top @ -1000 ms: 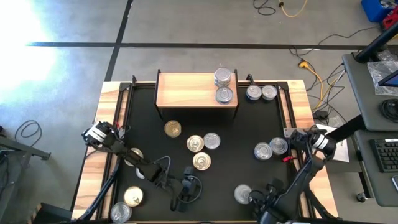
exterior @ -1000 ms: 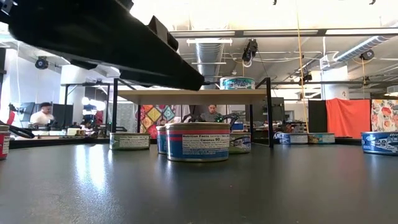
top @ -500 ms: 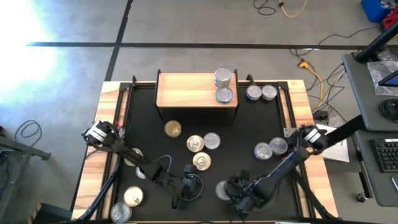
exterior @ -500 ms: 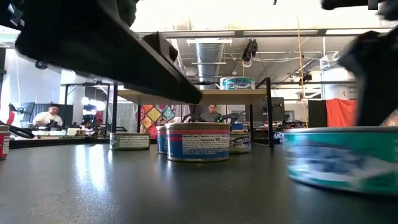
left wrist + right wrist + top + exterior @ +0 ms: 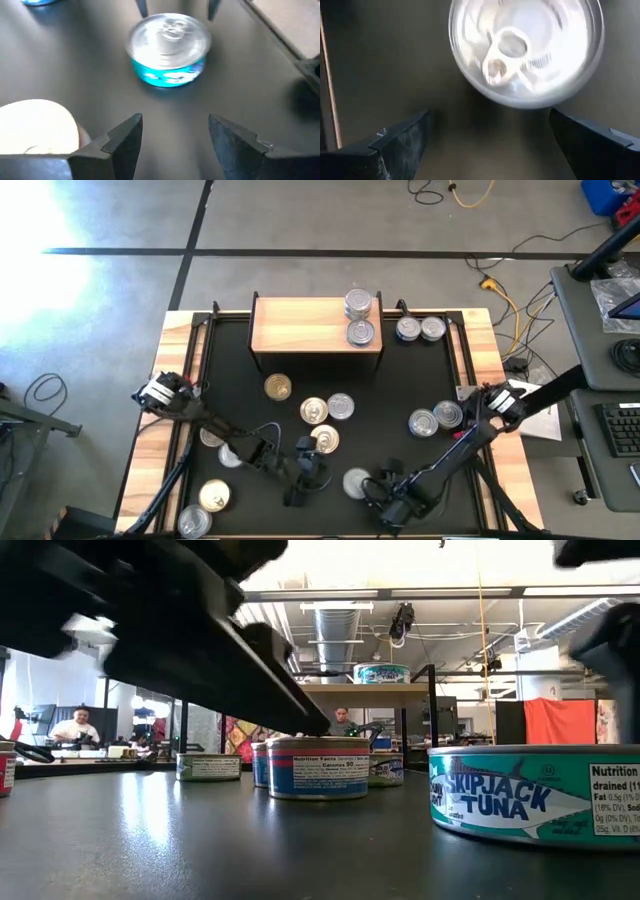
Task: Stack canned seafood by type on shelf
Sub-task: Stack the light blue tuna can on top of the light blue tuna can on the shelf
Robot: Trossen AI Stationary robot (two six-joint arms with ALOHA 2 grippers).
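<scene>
Standing apart from the loose cluster, a silver-lidded tuna can (image 5: 357,482) sits on the black table (image 5: 400,380) near its front edge, with the right gripper (image 5: 375,492) just beside it, fingers (image 5: 400,140) spread wide and nothing between them; the right wrist view looks down on that can's pull-tab lid (image 5: 526,50) just ahead of the open jaws. The left gripper (image 5: 310,465) sits low over the table, just in front of a gold-lidded can (image 5: 323,439), its fingers (image 5: 122,137) parted and empty, and its wrist camera shows a teal-labelled can (image 5: 170,49) lying ahead of them. The low view shows a "Skipjack Tuna" label (image 5: 535,802) close to the camera. The wooden shelf (image 5: 300,325) stands at the table's back, carrying two silver-lidded cans (image 5: 359,318) at its right end. More cans lie scattered: a gold-lidded can (image 5: 278,387) by the shelf, two silver ones (image 5: 419,329) to the shelf's right, and others near the left edge (image 5: 214,496).
</scene>
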